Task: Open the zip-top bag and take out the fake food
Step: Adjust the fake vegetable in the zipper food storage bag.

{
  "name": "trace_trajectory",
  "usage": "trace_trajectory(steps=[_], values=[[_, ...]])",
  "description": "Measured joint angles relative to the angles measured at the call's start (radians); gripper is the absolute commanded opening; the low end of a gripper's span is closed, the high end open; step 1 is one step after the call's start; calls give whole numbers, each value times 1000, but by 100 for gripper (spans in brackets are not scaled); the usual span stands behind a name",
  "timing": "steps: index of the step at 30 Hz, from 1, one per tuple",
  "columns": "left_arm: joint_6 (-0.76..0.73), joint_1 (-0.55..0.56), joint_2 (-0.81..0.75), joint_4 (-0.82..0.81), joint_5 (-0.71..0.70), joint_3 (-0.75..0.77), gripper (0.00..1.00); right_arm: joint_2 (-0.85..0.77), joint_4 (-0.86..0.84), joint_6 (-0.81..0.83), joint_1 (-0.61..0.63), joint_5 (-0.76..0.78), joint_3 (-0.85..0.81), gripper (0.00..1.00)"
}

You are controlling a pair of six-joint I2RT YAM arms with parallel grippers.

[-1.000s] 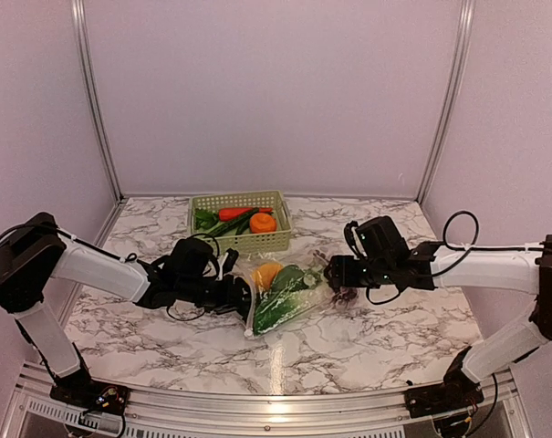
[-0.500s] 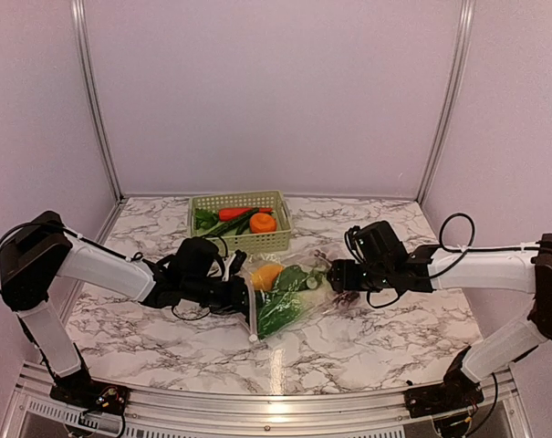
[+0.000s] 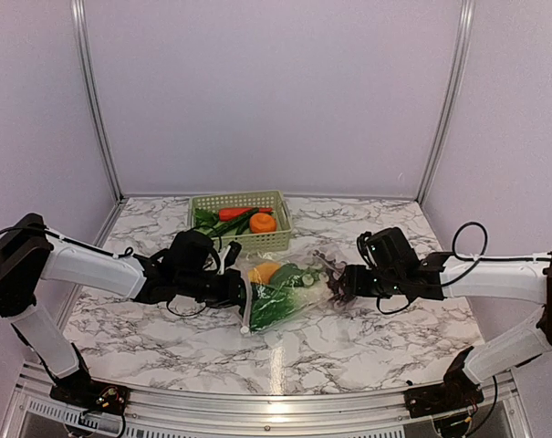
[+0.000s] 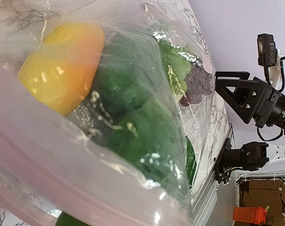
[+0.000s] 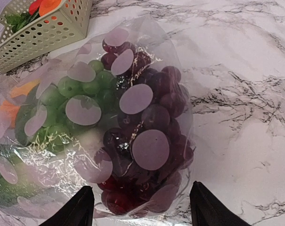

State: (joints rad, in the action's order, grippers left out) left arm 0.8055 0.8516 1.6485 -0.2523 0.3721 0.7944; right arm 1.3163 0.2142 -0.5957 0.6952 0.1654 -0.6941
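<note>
The zip-top bag lies on the marble in the middle, holding fake food: a yellow-orange piece, green leafy pieces and a purple grape bunch at its right end. My left gripper is shut on the bag's left edge by the zip strip. In the left wrist view the bag covers the fingers. My right gripper is open. Its fingertips stand either side of the bag's grape end, not pressing it.
A pale green lattice basket stands behind the bag with orange, red and green pieces in it; its corner shows as basket in the right wrist view. Metal frame posts rise at the back corners. The table's front rail runs along the near edge.
My left gripper closed on the bag's zip edge and the bag shifted a little. My right gripper slid slightly right and nearer, and its jaws narrowed a bit.
</note>
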Motion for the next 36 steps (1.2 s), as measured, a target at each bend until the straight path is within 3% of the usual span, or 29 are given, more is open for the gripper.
trace_trajectory(steps=[9, 24, 36], values=[[-19, 6, -1, 31, -15, 11, 0, 39, -77, -6, -1, -53, 5, 54], [-37, 6, -16, 76, -36, 24, 0, 48, -85, -27, -5, -39, 5, 1], [-74, 16, -123, 115, -138, 24, 0, 47, -80, -28, -5, -24, 5, 0]])
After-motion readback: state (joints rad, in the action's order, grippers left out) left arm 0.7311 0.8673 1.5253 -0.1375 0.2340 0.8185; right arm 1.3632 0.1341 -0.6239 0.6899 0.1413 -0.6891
